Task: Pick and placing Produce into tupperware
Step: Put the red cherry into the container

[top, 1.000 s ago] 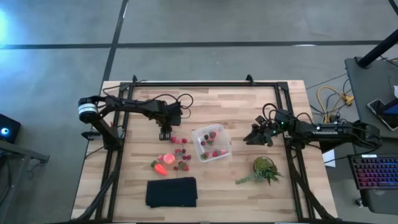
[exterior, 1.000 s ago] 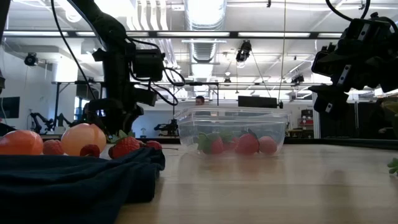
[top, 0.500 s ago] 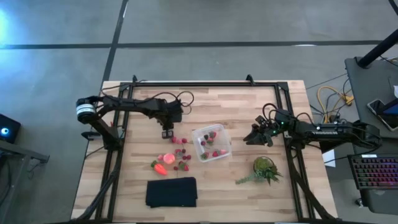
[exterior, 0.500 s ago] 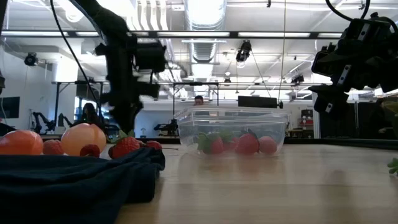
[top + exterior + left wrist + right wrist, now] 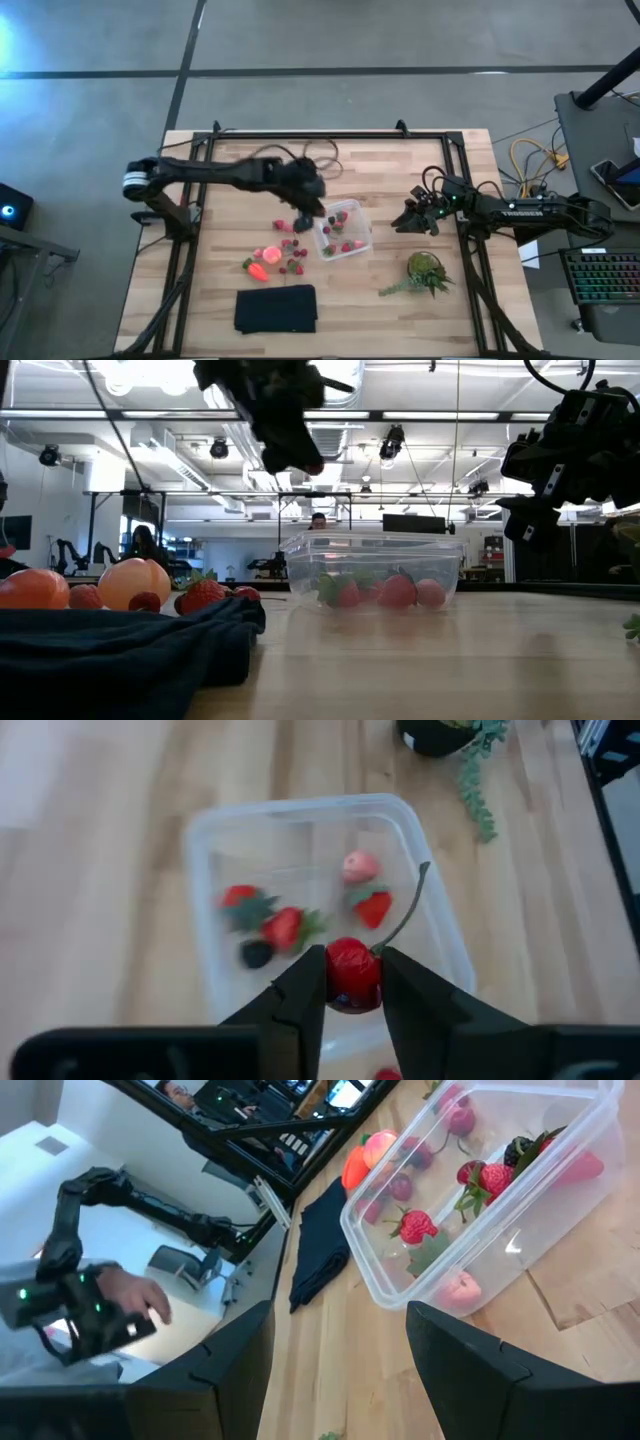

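My left gripper (image 5: 352, 988) is shut on a small dark-red cherry-like piece (image 5: 352, 978) with a thin stem, and hovers over the left part of the clear tupperware (image 5: 366, 228). In the low view the gripper (image 5: 300, 455) hangs well above the tupperware's rim (image 5: 370, 541). Several red pieces lie inside on the bottom. More produce (image 5: 275, 255) lies on the wood left of the tupperware: red berries, an orange piece (image 5: 258, 269) and a pinkish round one (image 5: 270, 255). My right gripper (image 5: 405, 222) waits open, right of the tupperware. My left gripper pinches the round red body of the piece (image 5: 350, 995) between its two fingertips (image 5: 302, 992). The fingers slant down from the table's left side. The piece is lifted clear above the tupperware, and its stem (image 5: 405, 910) sticks out ahead of the fingers.
A black cloth (image 5: 276, 308) lies near the front edge, below the loose produce. A green leafy plant in a pot (image 5: 425, 268) stands at the right front. The black frame rails (image 5: 330, 136) run along the table's edges.
My left gripper has risen from the loose produce and swung toward the table's right, over the tupperware. It has tipped from pointing down to slanting forward. The red piece has come up with it, off the table.
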Motion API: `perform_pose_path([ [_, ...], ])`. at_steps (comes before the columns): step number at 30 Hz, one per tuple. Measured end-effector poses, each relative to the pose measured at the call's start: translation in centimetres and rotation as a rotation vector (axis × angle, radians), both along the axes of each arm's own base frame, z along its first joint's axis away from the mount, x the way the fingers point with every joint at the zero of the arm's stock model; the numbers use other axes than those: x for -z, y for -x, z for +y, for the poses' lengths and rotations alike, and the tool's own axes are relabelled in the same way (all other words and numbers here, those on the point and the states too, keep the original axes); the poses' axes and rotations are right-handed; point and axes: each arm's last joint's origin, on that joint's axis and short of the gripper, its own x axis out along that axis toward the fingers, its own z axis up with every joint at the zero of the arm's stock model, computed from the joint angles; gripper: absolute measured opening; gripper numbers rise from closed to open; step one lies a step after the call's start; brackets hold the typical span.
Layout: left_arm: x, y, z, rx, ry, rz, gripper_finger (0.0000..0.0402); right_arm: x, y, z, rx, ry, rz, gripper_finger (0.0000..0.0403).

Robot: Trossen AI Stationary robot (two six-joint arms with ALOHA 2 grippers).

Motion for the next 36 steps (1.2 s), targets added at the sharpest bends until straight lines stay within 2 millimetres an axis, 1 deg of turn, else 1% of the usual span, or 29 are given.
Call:
perform_pose_path([
  [4,1.5,-2.2,-1.3,0.011,0.033,0.032,0.0124,0.0,0.0,0.0,-0.002,0.0,0.0,0.0219],
  [6,2.2,-2.8,-1.6,0.004,0.048,0.06,0.0152,0.0,0.0,0.0,-0.008,0.001,-0.002,0.0219],
  [8,2.5,-3.1,-1.6,-0.025,0.074,0.079,0.018,0.0,0.0,0.0,-0.01,0.002,-0.002,0.0219],
  [11,1.9,-2.5,-1.5,-0.068,0.096,0.109,0.0217,0.0,0.0,0.0,-0.013,0.01,-0.006,0.0219],
  [12,1.7,-2.1,-1.5,-0.078,0.087,0.131,0.0227,0.0,0.0,0.0,-0.015,0.013,-0.007,0.0219],
  [14,0.8,-0.6,-1.5,-0.076,0.051,0.194,0.0239,0.0,0.0,0.0,-0.016,0.015,-0.007,0.0219],
  [15,0.5,0.3,-1.6,-0.055,0.007,0.229,0.0241,0.0,0.0,0.0,-0.016,0.015,-0.007,0.0219],
  [17,-0.1,1.9,-2.1,0.001,-0.137,0.276,0.0243,0.0,0.0,0.0,-0.017,0.021,-0.008,0.0219],
  [19,0.4,3.2,-2.3,0.071,-0.256,0.326,0.0244,0.0,0.0,0.0,-0.018,0.028,-0.011,0.0219],
  [20,0.9,3.4,-2.3,0.107,-0.284,0.329,0.0244,0.0,0.0,0.0,-0.018,0.03,-0.01,0.0219],
  [23,3.0,3.6,-2.3,0.148,-0.292,0.324,0.0244,0.1,0.0,0.0,-0.018,0.034,-0.009,0.0219],
  [26,5.3,3.5,-2.3,0.149,-0.299,0.335,0.0244,0.1,0.0,0.0,-0.017,0.03,-0.003,0.0219],
  [28,6.8,3.7,-2.2,0.148,-0.302,0.373,0.0244,0.2,0.0,0.0,-0.015,0.023,0.001,0.0219],
  [31,8.0,3.5,-2.1,0.151,-0.307,0.364,0.0234,0.1,0.0,0.0,-0.014,0.018,-0.001,0.0219],
  [36,10.0,3.3,-1.9,0.146,-0.304,0.39,0.0206,0.2,-0.1,0.0,-0.013,0.014,0.006,0.0219],
])
